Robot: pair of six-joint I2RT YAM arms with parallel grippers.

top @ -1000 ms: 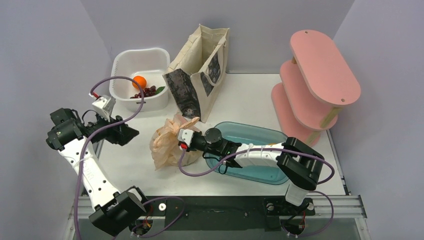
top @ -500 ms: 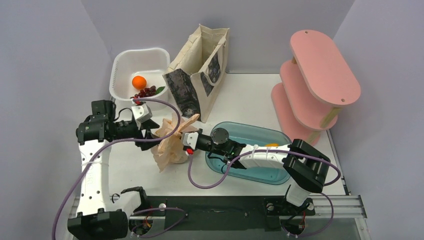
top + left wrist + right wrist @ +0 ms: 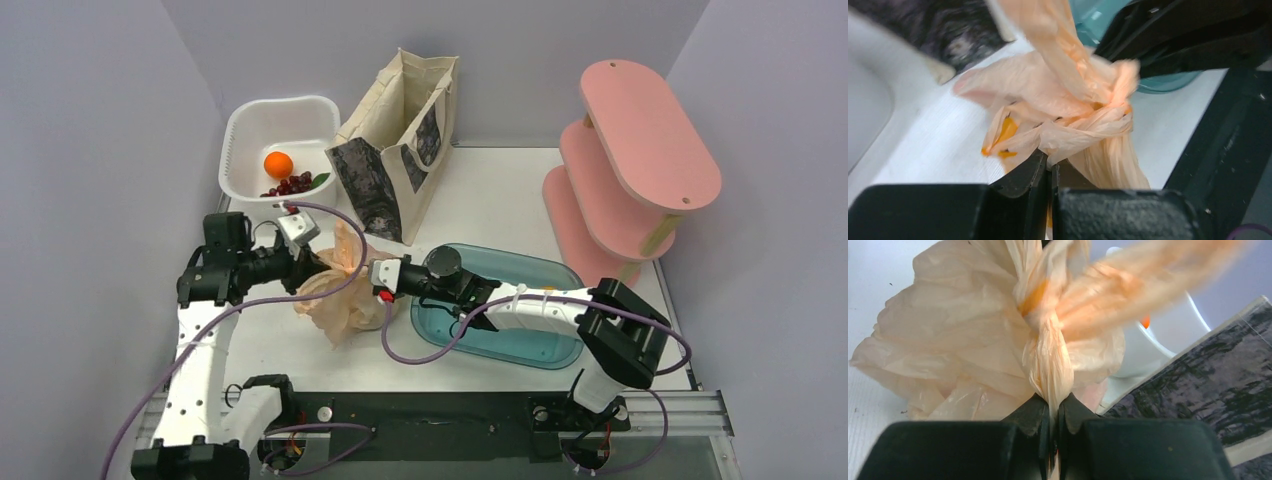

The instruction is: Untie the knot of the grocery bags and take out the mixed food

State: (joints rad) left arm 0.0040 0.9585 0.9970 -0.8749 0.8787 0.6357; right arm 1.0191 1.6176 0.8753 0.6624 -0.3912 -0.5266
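White table (image 3: 500,200), seen from above. We note five things resting directly on it: a white basin (image 3: 240,125) at the far left corner, a canvas tote (image 3: 395,150) upright just beside it, a crumpled peach-orange plastic bag (image 3: 345,300) nearer the front, a teal tray (image 3: 510,268) just right of that bag, and a pink tiered shelf (image 3: 640,130) along the right edge.

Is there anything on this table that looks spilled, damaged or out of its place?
Nothing stands out. The peach plastic bag lies crumpled with no visible tear, its knot tied, the left hand and right hand each pinching its plastic. The canvas tote stands upright; nothing is spilled.
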